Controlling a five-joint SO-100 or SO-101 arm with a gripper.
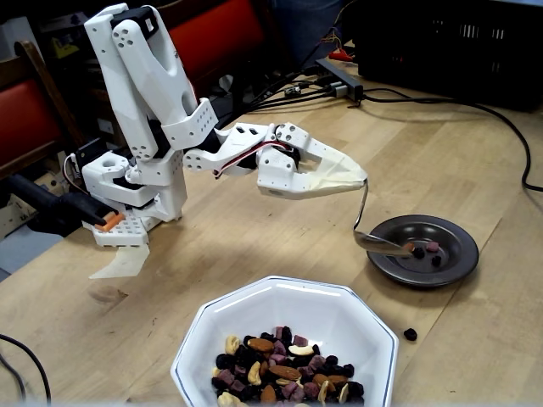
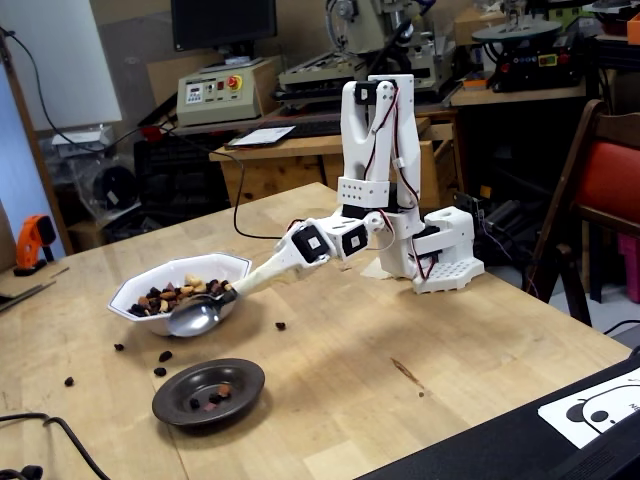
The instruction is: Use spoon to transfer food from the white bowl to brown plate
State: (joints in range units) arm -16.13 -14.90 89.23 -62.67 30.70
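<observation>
spoon [image 1: 380, 242]: hanging over brown plate [image 1: 454, 263] rim, nine o'clock side
gripper [image 1: 361, 180]: clenched on taped handle
risk: food [image 1: 422, 249] rolling off onto table

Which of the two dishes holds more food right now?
The white bowl: a heap of nuts and dried fruit fills its bottom, while the brown plate holds just a few pieces.

One fixed view sits low and close beyond the gripper [image 1: 363, 180], looking back past the white bowl [image 1: 288, 339] toward the arm. Another fixed view stands farther off, seemingly to the gripper's [image 2: 240, 291] side. Both share the brown plate [image 1: 454, 263].
</observation>
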